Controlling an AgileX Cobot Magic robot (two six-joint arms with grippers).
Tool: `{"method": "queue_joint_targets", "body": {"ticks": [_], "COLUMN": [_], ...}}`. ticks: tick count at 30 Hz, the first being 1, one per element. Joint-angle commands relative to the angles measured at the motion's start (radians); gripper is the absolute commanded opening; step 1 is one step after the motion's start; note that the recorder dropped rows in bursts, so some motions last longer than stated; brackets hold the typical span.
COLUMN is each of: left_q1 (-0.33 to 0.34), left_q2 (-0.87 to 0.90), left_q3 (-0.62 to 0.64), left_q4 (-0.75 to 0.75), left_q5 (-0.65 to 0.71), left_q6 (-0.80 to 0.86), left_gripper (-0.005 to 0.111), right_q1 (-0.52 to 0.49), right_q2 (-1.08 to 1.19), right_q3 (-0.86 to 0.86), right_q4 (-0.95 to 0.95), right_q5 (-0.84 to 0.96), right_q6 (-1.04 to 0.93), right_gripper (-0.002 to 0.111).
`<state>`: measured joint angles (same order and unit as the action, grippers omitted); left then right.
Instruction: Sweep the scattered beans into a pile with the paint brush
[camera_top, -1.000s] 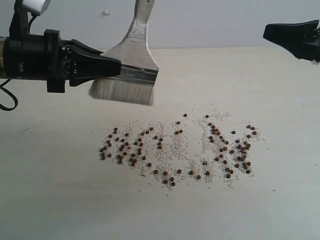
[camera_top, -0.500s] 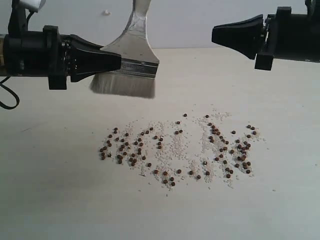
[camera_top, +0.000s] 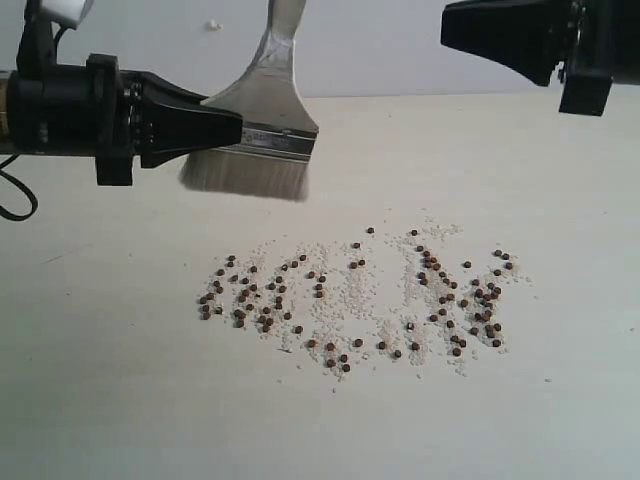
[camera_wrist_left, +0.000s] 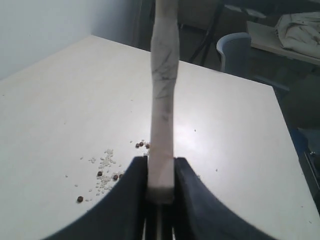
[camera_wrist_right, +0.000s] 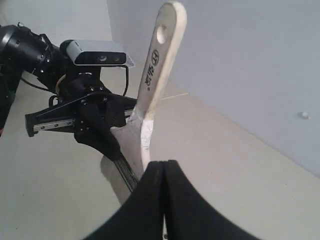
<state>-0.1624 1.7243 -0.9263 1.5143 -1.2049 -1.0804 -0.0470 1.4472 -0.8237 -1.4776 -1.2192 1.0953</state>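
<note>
Beans (camera_top: 319, 291) lie scattered on the worktop (camera_top: 120, 400), spread in a loose wide band across the mid area. They sit denser at both ends and thinner btwn. Fine whitish grains (camera_top: 340, 272) are mixed in all through them. No pile yet.

Paint brush (camera_top: 265, 105) hangs in the air, bristles (camera_top: 245, 177) down and handle up, roughly upright. Bristle tips are clear of the worktop, not touching any beans, and sit above the spread's left half in the ext. view.

Left tool (camera_top: 232, 128) comes in horizontally from the left and is clamped on the brush at the ferrule/handle base. The left wrist cam shows the handle pinched btwn both fingers and rising straight up from them.

Right tool (camera_top: 450, 22) is high at upper right of the ext. view, well apart from the beans and off the worktop. The right wrist cam shows its fingers pressed together w/ nothing btwn them. The brush handle stands well beyond their tips, w/ the hole (camera_wrist_right: 161, 34) near its end visible. The tips don't touch the handle.
</note>
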Motion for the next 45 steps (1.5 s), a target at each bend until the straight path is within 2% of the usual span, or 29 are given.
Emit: {"method": "queue_joint_targets", "body": {"ticks": [1,7,12,18,21,23,26,31,34,38,45], "left_q1": [0.003,0.003,0.003,0.003,0.003,0.003,0.003,0.003,0.003,0.003,0.003], "left_q2": [-0.001,0.032,0.090,0.091,0.091,0.089,0.085,0.085,0.085,0.085,0.085], "left_q3": [-0.007,-0.007,-0.007,-0.007,-0.007,-0.007,-0.007,-0.007,-0.007,-0.007,-0.007], "left_q4": [-0.005,-0.043,-0.116,-0.091,-0.079,-0.070,-0.039,-0.041,-0.037,-0.033,-0.033], "left_q5": [-0.016,-0.016,-0.016,-0.016,-0.016,-0.016,-0.016,-0.016,-0.016,-0.016,-0.016], "left_q6": [0.009,0.028,0.078,0.094,0.101,0.096,0.082,0.080,0.080,0.080,0.080], "left_gripper": [0.000,0.000,0.000,0.000,0.000,0.000,0.000,0.000,0.000,0.000,0.000], "right_q1": [0.000,0.006,0.084,0.146,0.180,0.204,0.211,0.211,0.211,0.211,0.211], "right_q2": [0.031,0.044,0.044,0.044,0.055,0.073,0.096,0.126,0.162,0.219,0.289], "right_q3": [0.040,0.040,0.040,0.040,0.011,-0.021,-0.054,-0.059,-0.086,-0.115,-0.172], "right_q4": [0.067,0.131,0.233,0.337,0.304,0.291,0.315,0.320,0.320,0.309,0.232], "right_q5": [-0.002,-0.002,-0.002,-0.002,0.045,0.110,0.189,0.121,0.091,-0.002,-0.002], "right_q6": [-0.050,0.016,0.007,-0.018,-0.021,-0.021,-0.024,-0.094,-0.073,-0.068,-0.072], "right_gripper": [0.000,0.002,0.014,0.016,0.031,0.046,0.055,0.060,0.063,0.063,0.063]}}
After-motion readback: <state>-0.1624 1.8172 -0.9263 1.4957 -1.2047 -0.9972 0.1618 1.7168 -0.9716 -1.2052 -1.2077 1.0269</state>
